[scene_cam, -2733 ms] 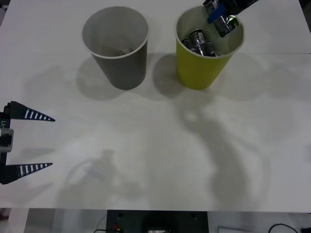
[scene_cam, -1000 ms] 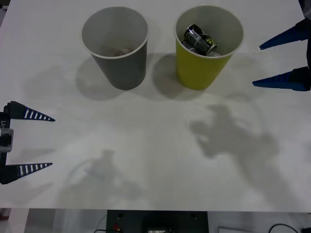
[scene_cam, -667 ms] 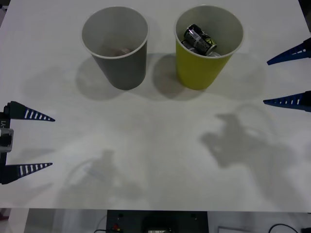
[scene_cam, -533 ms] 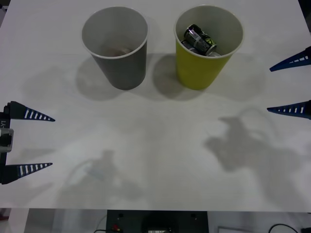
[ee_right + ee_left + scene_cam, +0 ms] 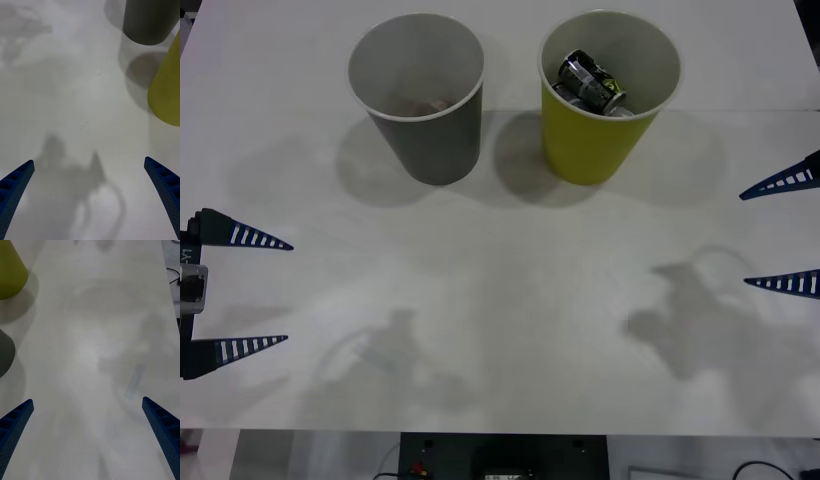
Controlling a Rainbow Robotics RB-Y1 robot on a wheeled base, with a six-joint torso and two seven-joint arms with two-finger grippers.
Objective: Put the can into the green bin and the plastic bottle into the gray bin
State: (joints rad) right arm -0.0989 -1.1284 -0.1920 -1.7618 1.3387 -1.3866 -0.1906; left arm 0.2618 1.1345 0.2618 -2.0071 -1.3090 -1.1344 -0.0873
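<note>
Right gripper (image 5: 785,232): seen at the right edge of the table, well apart from both bins; its two blue fingers are spread wide, nothing held between them.
Right fingers (image 5: 164,187): shown at the two corners of the right wrist view, with bare table (image 5: 500,300) between them and both bins farther off.
Left gripper (image 5: 245,292): parked at the left edge of the table, fingers spread wide, nothing gripped.
Left fingers (image 5: 15,425): shown apart at the corners of the left wrist view, above bare table.
Bins: two are counted, upright, side by side at the far part of the table, not touching.
Green bin (image 5: 592,140): placed on the right of the pair.
Gray bin (image 5: 435,135): placed on the left of the pair; something pale is glimpsed at its bottom, too unclear to be named.
Can (image 5: 590,82): lying tilted inside the green bin; more shiny metal is seen beneath it, so a count of cans cannot be given.
</note>
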